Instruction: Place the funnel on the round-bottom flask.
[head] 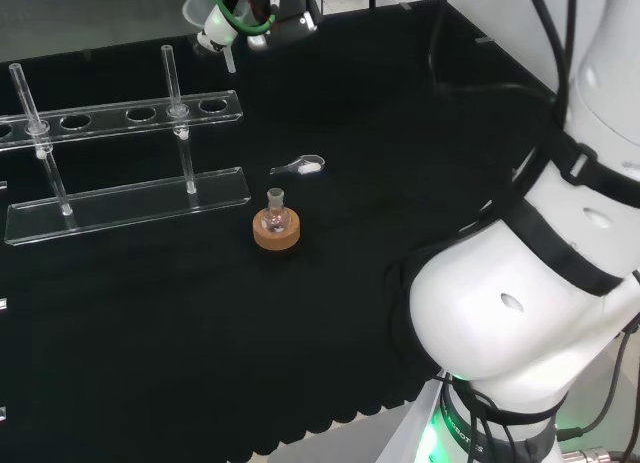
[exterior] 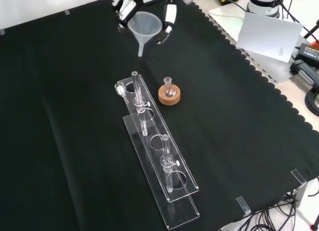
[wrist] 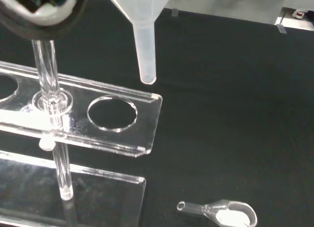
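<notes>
On the black cloth [exterior: 239, 141] a clear rack [exterior: 159, 166] holding two glass tubes lies beside the round-bottom flask [exterior: 168, 87], which sits on its cork ring [exterior: 169, 95], with a small clear scoop [head: 300, 166] nearby. No readable writing shows. Raised at the front view's top, the hand [exterior: 132, 2] curls its fingers round the funnel [exterior: 144, 26], spout down, well apart from the flask.
</notes>
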